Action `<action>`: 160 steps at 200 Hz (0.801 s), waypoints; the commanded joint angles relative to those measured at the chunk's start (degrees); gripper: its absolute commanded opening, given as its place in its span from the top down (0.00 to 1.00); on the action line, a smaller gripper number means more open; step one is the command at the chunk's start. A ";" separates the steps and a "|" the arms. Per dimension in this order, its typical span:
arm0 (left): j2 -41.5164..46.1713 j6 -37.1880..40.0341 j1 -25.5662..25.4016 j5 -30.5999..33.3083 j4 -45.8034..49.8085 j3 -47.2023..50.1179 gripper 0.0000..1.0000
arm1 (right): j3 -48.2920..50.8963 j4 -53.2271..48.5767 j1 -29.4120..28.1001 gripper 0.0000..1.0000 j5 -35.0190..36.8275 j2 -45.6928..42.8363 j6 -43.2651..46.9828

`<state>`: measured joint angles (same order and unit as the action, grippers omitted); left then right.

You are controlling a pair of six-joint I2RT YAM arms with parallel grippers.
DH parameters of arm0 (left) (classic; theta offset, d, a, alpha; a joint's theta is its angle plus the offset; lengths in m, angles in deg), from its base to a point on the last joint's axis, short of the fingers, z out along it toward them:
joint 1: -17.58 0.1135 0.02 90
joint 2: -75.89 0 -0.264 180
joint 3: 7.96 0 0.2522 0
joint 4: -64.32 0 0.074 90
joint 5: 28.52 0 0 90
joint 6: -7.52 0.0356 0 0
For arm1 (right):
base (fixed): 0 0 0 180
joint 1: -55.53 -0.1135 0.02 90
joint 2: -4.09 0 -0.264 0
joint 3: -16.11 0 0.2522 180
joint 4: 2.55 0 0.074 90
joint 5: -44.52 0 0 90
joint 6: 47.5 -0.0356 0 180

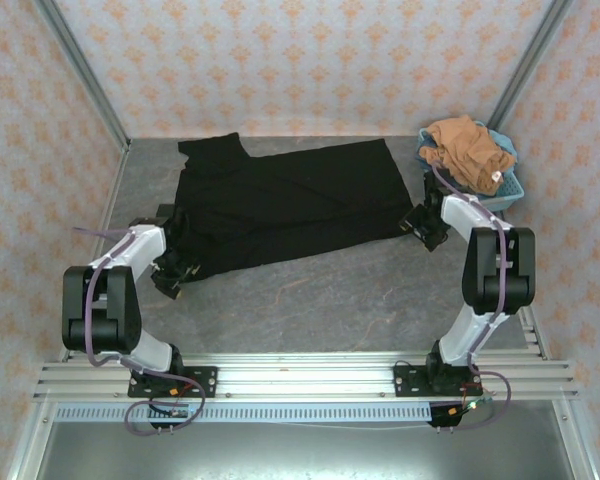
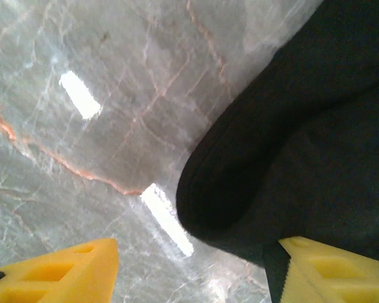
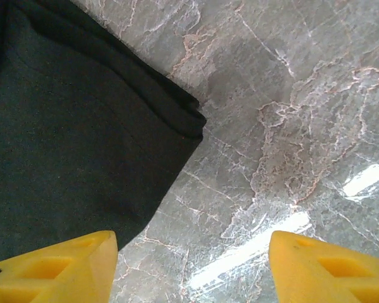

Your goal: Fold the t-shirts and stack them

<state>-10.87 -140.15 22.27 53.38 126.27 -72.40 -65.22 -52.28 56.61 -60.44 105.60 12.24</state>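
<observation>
left claw (image 2: 196,265): apart; black tee (image 1: 285,205) hem between
right claw (image 3: 192,265): apart; at tee corner
basket (image 1: 513,190): holds orange tee (image 1: 467,150)

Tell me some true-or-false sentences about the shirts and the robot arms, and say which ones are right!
1. The black t-shirt lies spread on the table. True.
2. The orange-brown t-shirt lies flat on the table. False: it sits bunched up in the light-blue basket.
3. The right gripper is open, by a corner of the black t-shirt. True.
4. The left gripper is shut on the orange-brown t-shirt. False: it is open, at the black t-shirt's edge.
</observation>
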 commanded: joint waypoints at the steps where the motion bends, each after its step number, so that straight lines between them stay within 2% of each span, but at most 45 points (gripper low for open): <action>1: -0.46 -0.47 0.59 2.58 -4.18 -0.01 0.44 | -2.46 1.04 0.32 0.36 1.82 1.76 1.00; 26: -3.69 -0.51 0.67 2.34 -5.63 -1.01 0.55 | -4.60 1.07 0.32 0.39 2.23 3.90 0.96; 80: -6.73 0.71 1.46 7.01 -4.12 -4.98 0.80 | -9.26 -1.09 0.32 0.50 5.31 9.71 1.96; 96: -7.32 1.35 1.76 7.72 -3.39 -5.96 0.89 | -10.26 -1.57 0.32 0.62 6.18 11.57 2.14; 112: -7.59 2.05 1.86 8.64 -2.08 -6.83 1.00 | -11.23 -2.49 0.24 0.84 7.04 12.65 1.91; 127: -7.42 2.54 1.90 9.76 0.00 -7.37 1.00 | -11.62 -4.65 0.08 1.00 8.76 12.33 0.83; 160: -5.25 2.99 1.90 13.02 5.81 -6.79 1.00 | -7.56 -10.33 -2.12 1.00 12.42 5.95 -2.63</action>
<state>-17.91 -138.01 23.60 60.40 124.93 -78.76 -75.73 -55.03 56.11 -54.50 116.70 12.43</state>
